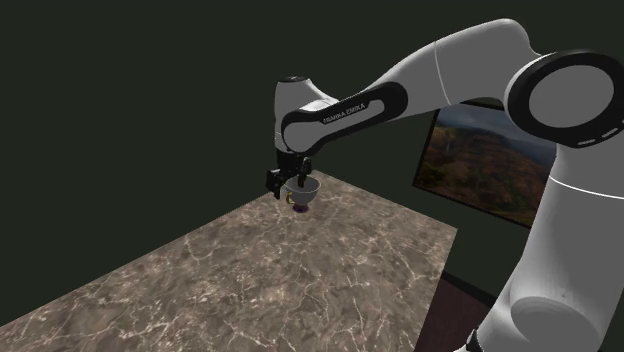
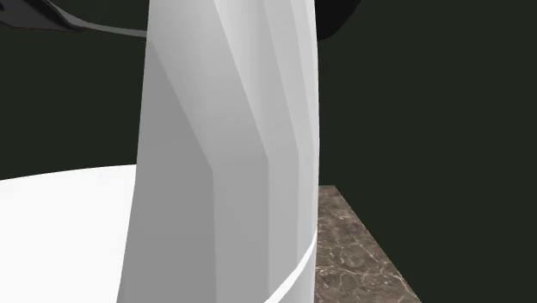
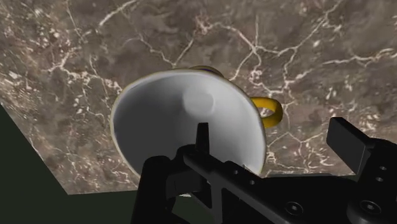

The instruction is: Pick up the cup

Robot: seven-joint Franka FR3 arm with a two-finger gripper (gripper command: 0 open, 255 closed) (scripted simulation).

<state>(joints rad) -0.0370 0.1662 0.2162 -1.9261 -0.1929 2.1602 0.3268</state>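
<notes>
ok, gripper [image 3: 273,132] straddles cup [image 3: 181,111] rim, fingers [image 3: 347,144] apart, 1 inside.

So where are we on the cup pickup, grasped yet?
Done: the approach. The gripper is down at the cup, near the marble table's far corner.
In hand: the grasp. One finger sits inside the bowl and the other outside, past the yellow handle. They stand apart and the wall is not clasped.
Left: close, then lift. The cup appears to rest on the table.
</notes>
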